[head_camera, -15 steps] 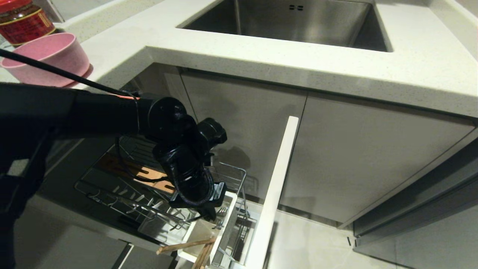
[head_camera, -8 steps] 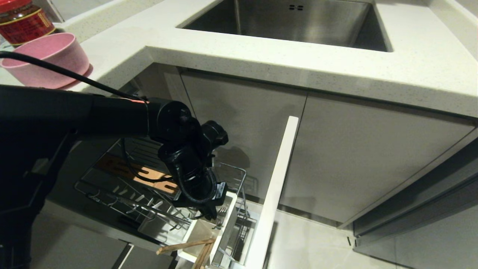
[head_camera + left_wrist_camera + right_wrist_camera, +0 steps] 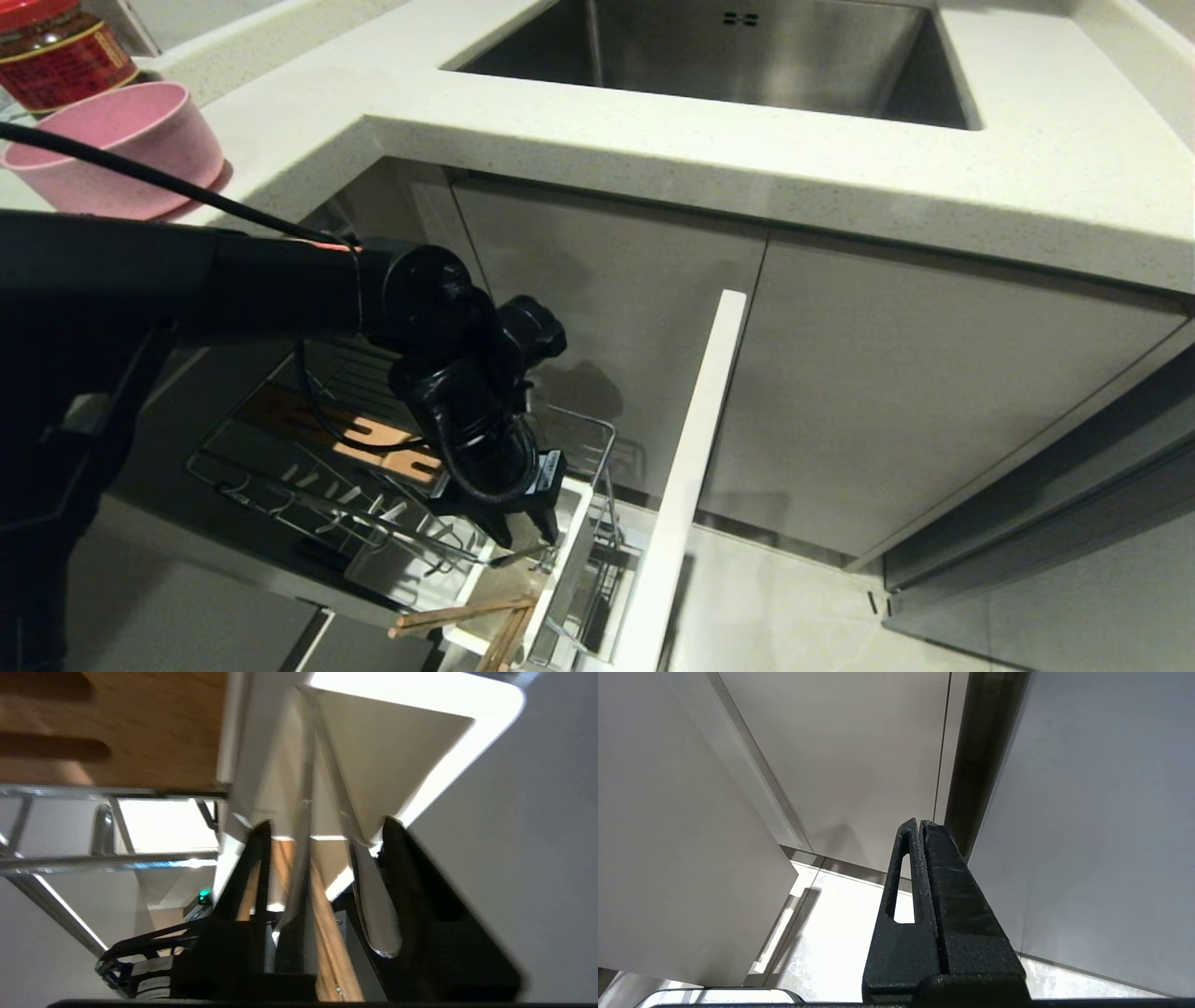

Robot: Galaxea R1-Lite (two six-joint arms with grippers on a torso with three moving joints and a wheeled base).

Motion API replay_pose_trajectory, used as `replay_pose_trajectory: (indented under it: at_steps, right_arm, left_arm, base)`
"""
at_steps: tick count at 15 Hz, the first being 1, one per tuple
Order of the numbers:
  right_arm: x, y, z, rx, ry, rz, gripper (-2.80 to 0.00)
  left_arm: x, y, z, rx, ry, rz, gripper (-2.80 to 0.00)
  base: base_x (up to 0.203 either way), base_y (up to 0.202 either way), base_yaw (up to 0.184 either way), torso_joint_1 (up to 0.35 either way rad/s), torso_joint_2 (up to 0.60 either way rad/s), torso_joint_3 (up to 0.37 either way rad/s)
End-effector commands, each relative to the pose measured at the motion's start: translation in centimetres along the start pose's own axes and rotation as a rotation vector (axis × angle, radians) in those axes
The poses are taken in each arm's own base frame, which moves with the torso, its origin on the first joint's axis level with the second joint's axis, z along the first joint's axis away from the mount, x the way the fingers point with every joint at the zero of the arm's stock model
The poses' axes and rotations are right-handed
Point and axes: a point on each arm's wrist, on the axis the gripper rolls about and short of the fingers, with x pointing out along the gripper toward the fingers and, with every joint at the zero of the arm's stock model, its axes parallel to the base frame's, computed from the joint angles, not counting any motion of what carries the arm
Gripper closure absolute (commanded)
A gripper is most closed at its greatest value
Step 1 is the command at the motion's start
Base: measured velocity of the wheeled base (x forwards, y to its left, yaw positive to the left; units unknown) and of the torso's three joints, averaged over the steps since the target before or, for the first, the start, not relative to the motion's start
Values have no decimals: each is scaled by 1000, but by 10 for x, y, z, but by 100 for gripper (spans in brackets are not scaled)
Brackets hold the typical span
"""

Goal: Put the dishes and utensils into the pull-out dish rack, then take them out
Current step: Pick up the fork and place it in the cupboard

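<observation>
**Left end effector open over the utensil holder**

The left end effector (image 3: 529,534) hangs low over the white utensil holder (image 3: 569,560) at the front corner of the pull-out dish rack (image 3: 317,485), and its fingers (image 3: 411,896) stand apart — the fork (image 3: 373,905) handle sits loose between them, leaning against one finger, with the chopsticks (image 3: 327,933) alongside. In the head view the chopsticks poke out of the holder's near end, tilted toward the floor. The rack is drawn out beside its pale front panel (image 3: 686,467), chrome prongs and the slotted wooden strip (image 3: 373,434) showing beneath the black arm.

Up on the speckled white desk (image 3: 747,159), the pink bowl (image 3: 121,145) sits at the left edge, just beside a red-labelled jar (image 3: 56,47) — well apart from the rack. The steel sink (image 3: 728,56) is set into the desk further back. Grey cabinet doors (image 3: 887,392) run under it, pale tiled floor (image 3: 794,607) below.

The right end effector (image 3: 922,830) is parked low by the cabinets, fingers pressed together on nothing.
</observation>
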Motion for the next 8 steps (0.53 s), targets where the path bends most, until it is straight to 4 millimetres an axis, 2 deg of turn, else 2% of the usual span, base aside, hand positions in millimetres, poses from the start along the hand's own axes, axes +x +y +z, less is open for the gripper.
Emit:
replay_pose_trajectory:
  at_steps: [1,4,8]
  right_arm:
    - [1,0,-7,0,25,0,0]
    - [1,0,-7,0,25,0,0]
    - [1,0,-7,0,25,0,0]
  left_arm:
    - [-10,1,-4,-4,-17,-7,-280]
    - [-19,1,-9,1,-36,-16,-280]
    - [-44,1,-23,10,-91,-42,-280]
  base:
    - [0,0,0,0,0,0]
    - [0,0,0,0,0,0]
    - [0,0,0,0,0,0]
